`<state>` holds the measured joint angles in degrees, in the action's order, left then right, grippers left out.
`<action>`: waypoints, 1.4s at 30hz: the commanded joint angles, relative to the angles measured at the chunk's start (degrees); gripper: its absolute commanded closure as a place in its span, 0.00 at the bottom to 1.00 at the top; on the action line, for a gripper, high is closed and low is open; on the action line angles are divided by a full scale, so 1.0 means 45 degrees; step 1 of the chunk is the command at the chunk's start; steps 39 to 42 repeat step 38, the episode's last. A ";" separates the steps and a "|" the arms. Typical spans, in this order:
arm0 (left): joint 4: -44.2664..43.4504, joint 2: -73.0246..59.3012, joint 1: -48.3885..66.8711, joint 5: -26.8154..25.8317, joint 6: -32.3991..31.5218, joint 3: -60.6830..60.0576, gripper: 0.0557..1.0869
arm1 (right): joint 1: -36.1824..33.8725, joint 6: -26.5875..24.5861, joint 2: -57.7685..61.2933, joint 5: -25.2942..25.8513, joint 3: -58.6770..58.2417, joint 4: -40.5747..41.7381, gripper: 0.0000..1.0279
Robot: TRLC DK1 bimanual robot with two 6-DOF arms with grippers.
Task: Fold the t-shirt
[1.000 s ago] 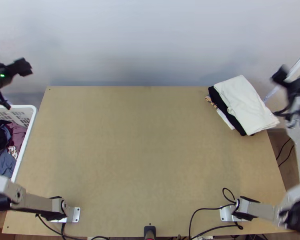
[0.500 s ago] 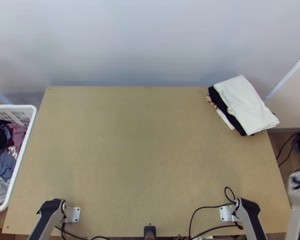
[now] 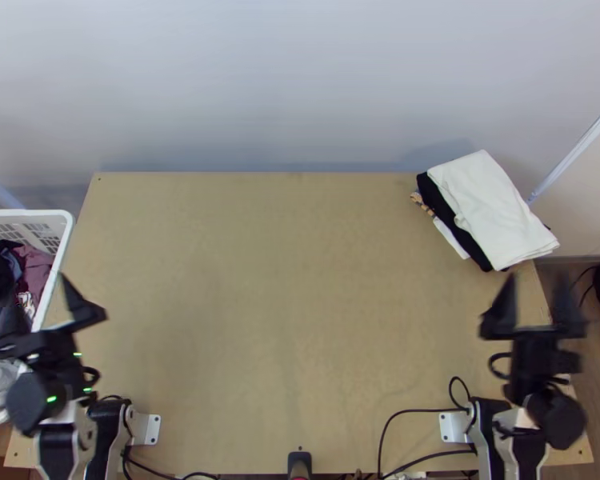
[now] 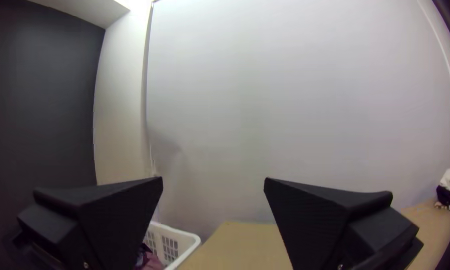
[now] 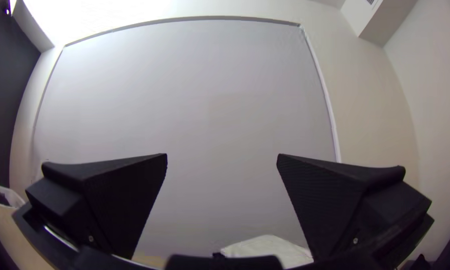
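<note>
White cloth partly hides the black cloth beneath it.

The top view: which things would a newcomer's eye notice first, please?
Probably the white folded cloth first, lying on a black one at the table's far right corner. Next, the white basket of bunched clothes beside the table's left edge. Then perhaps the two open grippers, the left at the lower left, the right at the lower right.
</note>
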<state>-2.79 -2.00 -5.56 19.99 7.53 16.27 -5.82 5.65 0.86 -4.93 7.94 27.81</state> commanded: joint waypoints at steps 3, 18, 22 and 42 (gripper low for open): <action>-0.0494 0.0464 0.0260 -0.0047 -0.0150 -0.2210 0.05 | 0.0962 -0.0259 -0.0290 0.0880 -0.1336 -0.0478 0.04; -0.0162 0.0464 -0.0190 -0.0282 0.0143 -0.3655 0.04 | 0.0435 0.2201 -0.0231 0.1115 -0.1629 -0.6376 0.04; -0.0162 0.0464 -0.0190 -0.0301 0.0143 -0.3675 0.04 | 0.0455 0.2201 -0.0231 0.1115 -0.1629 -0.6376 0.04; -0.0162 0.0464 -0.0190 -0.0301 0.0143 -0.3655 0.04 | 0.0455 0.2201 -0.0231 0.1115 -0.1629 -0.6376 0.04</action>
